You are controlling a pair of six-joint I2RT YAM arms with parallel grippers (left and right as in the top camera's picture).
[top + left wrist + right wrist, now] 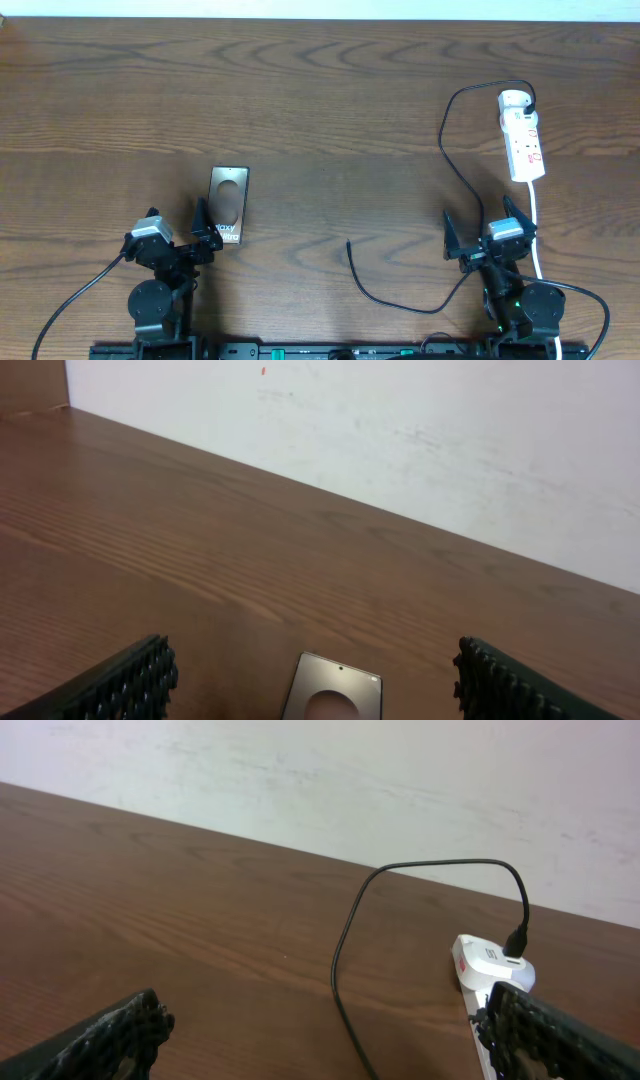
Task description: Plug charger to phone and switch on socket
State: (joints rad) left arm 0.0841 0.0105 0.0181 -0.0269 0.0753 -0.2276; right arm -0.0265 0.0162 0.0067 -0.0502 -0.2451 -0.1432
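The phone [229, 207] lies flat left of centre, its brownish-grey screen up; the left wrist view shows its top edge [335, 685] low in the frame. My left gripper [178, 222] is open just to the left of and nearer than the phone, holding nothing, with its fingers [125, 685] spread wide. The white socket [522, 135] lies at the far right, with the black plug [517, 942] in its far end. The charger cable [455, 165] loops down past my open right gripper [483, 222] and under that arm; its free tip [349, 243] rests on the table. The cable [340, 985] runs between the right fingers [540, 1035] untouched.
The socket's white cord [537, 235] runs down the right side beside the right arm. Both arm bases [150, 305] stand at the near edge. A pale wall [400, 440] rises behind the far edge of the wooden table [330, 90].
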